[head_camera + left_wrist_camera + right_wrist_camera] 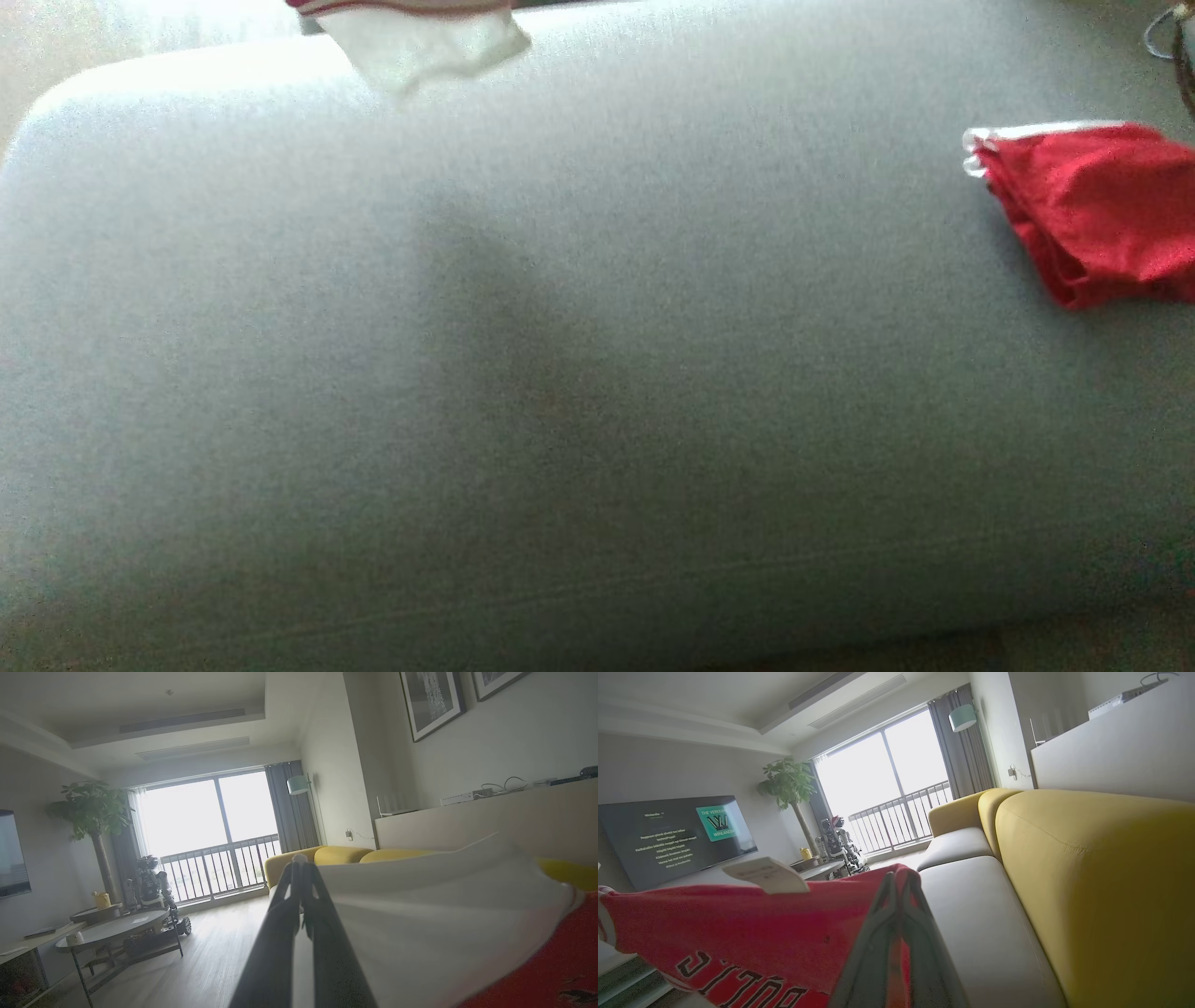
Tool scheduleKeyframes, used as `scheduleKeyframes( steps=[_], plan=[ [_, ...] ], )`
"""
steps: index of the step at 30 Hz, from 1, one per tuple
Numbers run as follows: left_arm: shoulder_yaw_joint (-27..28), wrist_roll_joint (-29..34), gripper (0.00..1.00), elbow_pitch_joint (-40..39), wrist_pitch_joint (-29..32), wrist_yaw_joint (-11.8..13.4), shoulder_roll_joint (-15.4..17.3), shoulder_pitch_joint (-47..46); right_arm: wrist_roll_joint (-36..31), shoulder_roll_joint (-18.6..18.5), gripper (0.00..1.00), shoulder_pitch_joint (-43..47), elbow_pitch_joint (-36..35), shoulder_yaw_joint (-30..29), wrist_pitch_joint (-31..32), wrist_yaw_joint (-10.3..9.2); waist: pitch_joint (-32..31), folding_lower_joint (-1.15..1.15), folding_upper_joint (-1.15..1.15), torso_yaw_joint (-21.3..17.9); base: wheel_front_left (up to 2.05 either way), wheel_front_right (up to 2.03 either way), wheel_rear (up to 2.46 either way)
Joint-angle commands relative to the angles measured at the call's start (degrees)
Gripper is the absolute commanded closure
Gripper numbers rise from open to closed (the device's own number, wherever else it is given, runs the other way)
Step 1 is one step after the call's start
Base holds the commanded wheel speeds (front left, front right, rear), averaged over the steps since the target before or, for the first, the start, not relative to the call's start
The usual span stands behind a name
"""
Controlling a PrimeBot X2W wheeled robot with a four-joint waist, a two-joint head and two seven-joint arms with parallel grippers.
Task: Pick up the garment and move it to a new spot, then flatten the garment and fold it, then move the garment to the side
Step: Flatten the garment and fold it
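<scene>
The garment is red outside with black lettering, and white on the other face. In the right wrist view its red cloth (752, 933) hangs taut to the left of my right gripper (900, 878), which is shut on its edge. In the left wrist view the white side (434, 924) spreads to the right of my left gripper (299, 861), also shut on the cloth. The head view catches a red fold (1102, 210) at the right edge and a white corner (425, 42) at the top, both over the grey seat cushion (560, 373).
The sofa has grey seats (976, 914) and a yellow backrest (1101, 882). Farther off stand round coffee tables (117, 928), another robot (149, 886), a potted tree (91, 821), a TV (677, 835) and a balcony window (210, 830).
</scene>
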Motion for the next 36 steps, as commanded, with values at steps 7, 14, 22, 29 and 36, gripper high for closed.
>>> scheduleKeyframes(
  steps=[7, 14, 22, 29, 36],
  plan=[
    [2.0, -0.4, 1.00, -1.6, -0.5, -0.1, 3.1, -2.6, 0.1, -1.9, 1.00, -1.0, -1.6, 0.6, 1.3, -0.01, -5.8, 0.01, 0.00, 0.8, 0.00, 0.00, 0.00],
    [0.5, 0.0, 1.00, -3.0, 0.4, -0.4, 3.0, -3.5, 0.1, -2.2, 1.00, -1.3, -1.3, 0.9, 1.5, -0.01, -7.0, 0.01, 0.00, 0.9, 0.00, 0.00, 0.00],
    [-2.4, 2.7, 1.00, -4.2, 1.2, -0.4, 2.4, -5.2, -2.4, -1.9, 1.00, -3.2, 0.4, 2.5, 0.1, -0.01, -2.6, 0.01, 0.00, 1.7, 0.00, 0.00, 0.00],
    [-4.7, 7.8, 1.00, -4.5, 0.7, 2.1, 0.6, -10.8, -9.4, -1.4, 1.00, -11.4, 6.0, 5.3, -3.6, -0.01, 8.7, 0.01, 0.00, 2.6, 0.00, 0.00, 0.00],
    [5.7, 20.9, 1.00, -22.3, -0.8, 18.0, 0.9, -20.3, -24.8, -6.4, 1.00, -27.2, 2.5, -4.0, -7.5, -0.01, 23.5, 0.01, 0.00, 4.4, 0.00, 0.00, 0.00]
  ],
)
